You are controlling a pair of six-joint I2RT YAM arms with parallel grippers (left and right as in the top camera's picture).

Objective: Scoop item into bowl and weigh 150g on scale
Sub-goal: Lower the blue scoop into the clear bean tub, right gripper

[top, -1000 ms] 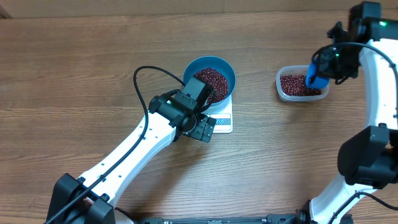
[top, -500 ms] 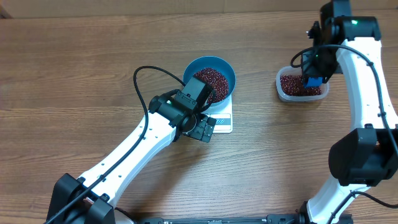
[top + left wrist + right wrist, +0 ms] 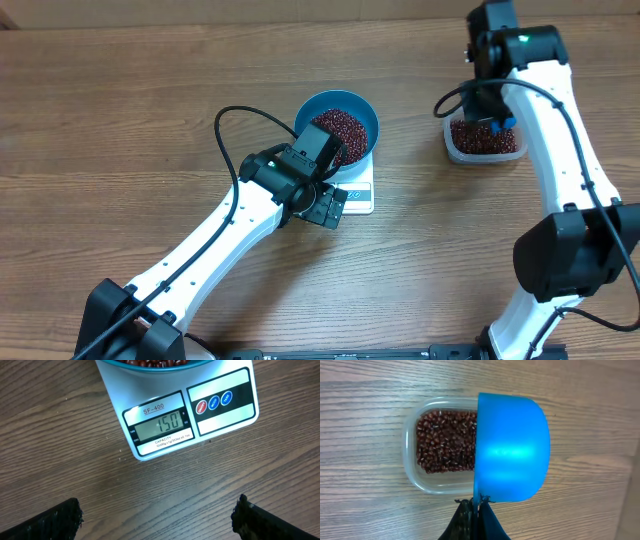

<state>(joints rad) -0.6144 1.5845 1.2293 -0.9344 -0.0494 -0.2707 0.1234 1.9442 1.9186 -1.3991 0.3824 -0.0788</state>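
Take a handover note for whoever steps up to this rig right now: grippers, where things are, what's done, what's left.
Left gripper: open, empty, hovering before the scale.
Right gripper: shut on the blue scoop, above the clear tub of beans.
Bowl of beans sits on the scale; display reads 150.
Done: target weight reached.
Left: probably just set the scoop down.

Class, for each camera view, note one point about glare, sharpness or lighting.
Left wrist: the scale reads sharply, glare-free. Right wrist: a bright sheen on the blue scoop; beans below look crisp. Overhead: even light on the table, faint shadows.
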